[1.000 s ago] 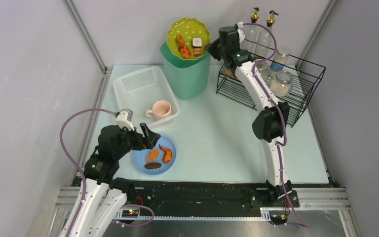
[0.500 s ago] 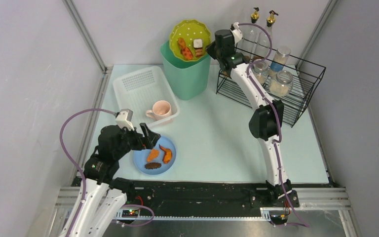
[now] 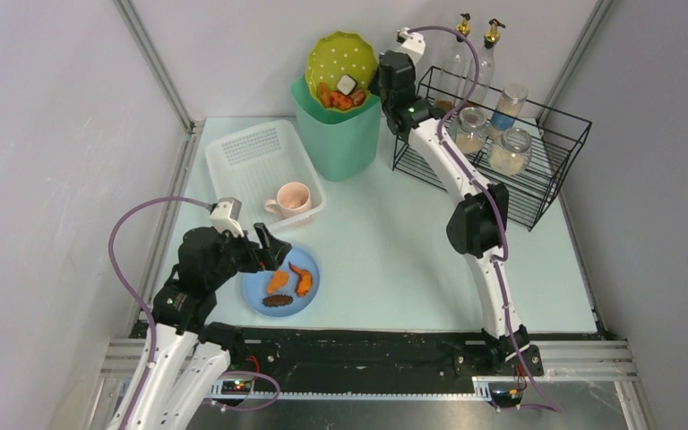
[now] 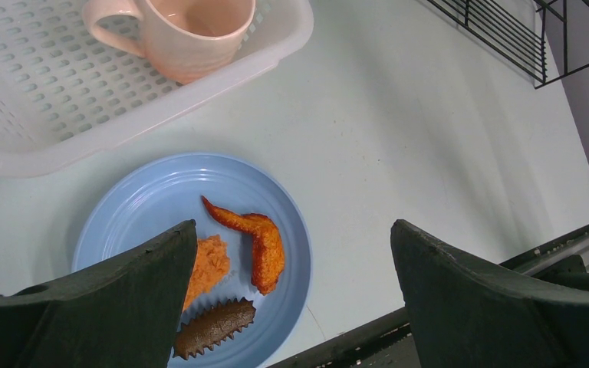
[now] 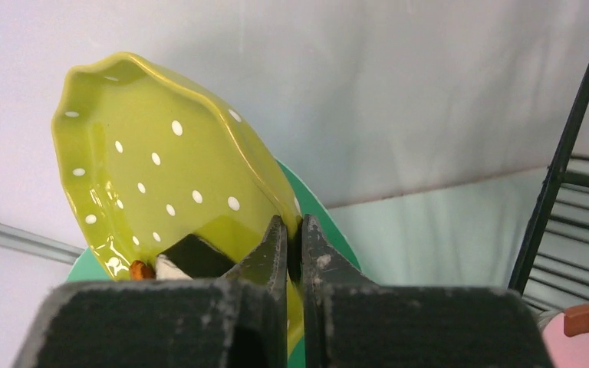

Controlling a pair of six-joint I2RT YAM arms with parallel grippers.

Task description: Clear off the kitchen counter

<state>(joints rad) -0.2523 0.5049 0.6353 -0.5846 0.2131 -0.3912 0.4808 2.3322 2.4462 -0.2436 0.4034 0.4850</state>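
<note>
While right jaws pinch the tilted green plate (image 5: pixel 161 176), food (image 3: pixel 340 94) half hidden, left jaws wide, empty.

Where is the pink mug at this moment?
In the top view the pink mug stands in the white basket, at its near right corner, on the left of the counter, behind the blue plate.

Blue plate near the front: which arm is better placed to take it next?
Left. The left gripper hangs open at the blue plate; the right gripper is clamped on the green plate tilted over the bin.
</note>
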